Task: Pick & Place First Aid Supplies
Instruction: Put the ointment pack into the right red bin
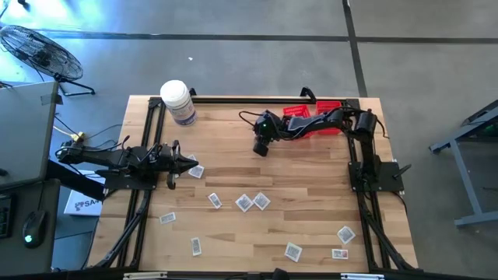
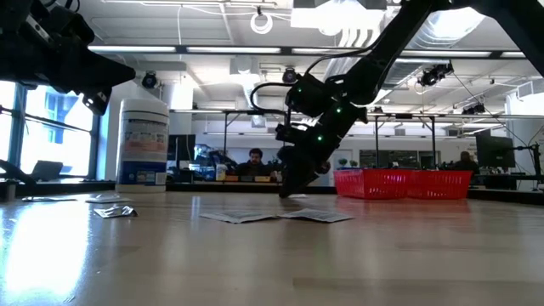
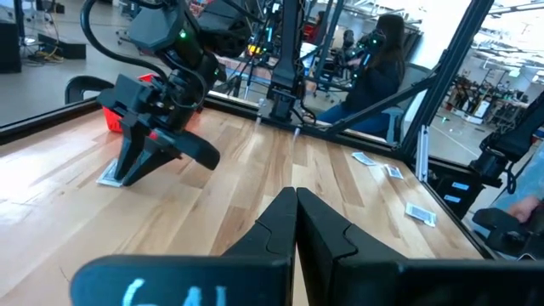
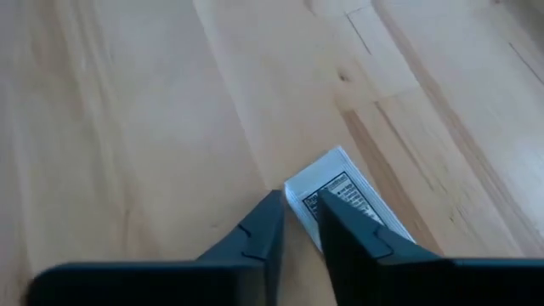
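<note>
Several first aid supplies, small white packets, lie flat on the wooden table [image 1: 233, 179], such as one [image 1: 244, 203] near the middle and one [image 1: 194, 171] by my left gripper [image 1: 189, 161]. That gripper is shut and level at the left edge. My right gripper [image 4: 297, 204] reaches to the table's far middle [image 1: 261, 148] and slants down onto one packet [image 4: 348, 200]. Its fingers stand a little apart, with the packet's near edge in the gap. In the high view this packet is hidden under the gripper. My right gripper comes slanting down from the table's right and far side, its tips at the table top [image 2: 289, 194]. One fingertip [image 4: 327, 212] lies over the packet's near corner [image 4: 316, 197]; the other [image 4: 272, 208] stands on the wood beside that edge. The packet lies flat on the table.
A large white bottle [image 1: 178, 101] stands at the far left. Red mesh baskets [image 1: 315, 117] sit at the far right, behind my right arm. More packets [image 1: 292, 251] are scattered toward the near edge. People sit in the room beyond the table [image 2: 255, 161].
</note>
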`<state>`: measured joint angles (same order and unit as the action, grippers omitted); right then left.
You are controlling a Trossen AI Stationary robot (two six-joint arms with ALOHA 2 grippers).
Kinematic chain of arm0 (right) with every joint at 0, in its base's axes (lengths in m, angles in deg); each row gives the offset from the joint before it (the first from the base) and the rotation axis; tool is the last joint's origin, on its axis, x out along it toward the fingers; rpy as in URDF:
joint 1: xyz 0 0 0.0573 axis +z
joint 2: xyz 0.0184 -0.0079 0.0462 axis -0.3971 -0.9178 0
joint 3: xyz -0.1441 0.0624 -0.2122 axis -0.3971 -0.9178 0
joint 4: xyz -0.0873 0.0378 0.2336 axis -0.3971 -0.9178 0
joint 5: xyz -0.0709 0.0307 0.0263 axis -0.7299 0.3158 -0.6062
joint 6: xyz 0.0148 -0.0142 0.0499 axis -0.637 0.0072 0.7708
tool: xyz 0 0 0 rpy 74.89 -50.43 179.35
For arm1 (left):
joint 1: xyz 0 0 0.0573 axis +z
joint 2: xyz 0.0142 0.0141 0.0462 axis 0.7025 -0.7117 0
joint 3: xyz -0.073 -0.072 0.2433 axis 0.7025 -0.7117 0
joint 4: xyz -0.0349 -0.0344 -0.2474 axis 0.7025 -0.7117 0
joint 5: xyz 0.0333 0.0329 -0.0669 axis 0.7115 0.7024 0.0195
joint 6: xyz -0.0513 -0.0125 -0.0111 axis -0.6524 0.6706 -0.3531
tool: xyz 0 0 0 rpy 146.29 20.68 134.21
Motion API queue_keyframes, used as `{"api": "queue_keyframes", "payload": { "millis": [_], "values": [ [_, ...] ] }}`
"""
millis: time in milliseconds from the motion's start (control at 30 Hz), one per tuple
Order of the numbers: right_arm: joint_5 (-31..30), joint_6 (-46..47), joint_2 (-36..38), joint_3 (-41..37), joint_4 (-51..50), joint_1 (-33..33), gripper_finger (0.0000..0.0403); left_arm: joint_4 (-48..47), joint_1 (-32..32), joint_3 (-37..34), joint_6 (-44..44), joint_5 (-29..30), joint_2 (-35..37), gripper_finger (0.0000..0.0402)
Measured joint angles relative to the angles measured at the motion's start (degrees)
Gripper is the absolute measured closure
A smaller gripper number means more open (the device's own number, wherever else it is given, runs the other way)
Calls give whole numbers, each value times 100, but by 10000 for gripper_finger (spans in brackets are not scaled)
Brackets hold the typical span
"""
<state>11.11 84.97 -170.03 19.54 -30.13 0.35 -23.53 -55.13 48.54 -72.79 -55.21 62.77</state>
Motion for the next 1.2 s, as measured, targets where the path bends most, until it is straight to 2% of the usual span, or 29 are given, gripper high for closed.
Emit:
{"api": "queue_keyframes", "payload": {
  "millis": [133,200,667,1033,1200],
  "values": [
    [-62,69,-6,0,3,0,388,0,0,0,2,2,2,401],
    [-84,72,-11,0,3,0,398,0,0,0,1,2,1,401],
    [308,683,210,279,-152,72,401,-2,0,0,2,6,0,401],
    [341,776,444,289,-240,104,402,0,0,0,0,11,1,401],
    [372,1150,609,289,-550,109,402,-1,0,0,1,4,1,401]
  ]
}}
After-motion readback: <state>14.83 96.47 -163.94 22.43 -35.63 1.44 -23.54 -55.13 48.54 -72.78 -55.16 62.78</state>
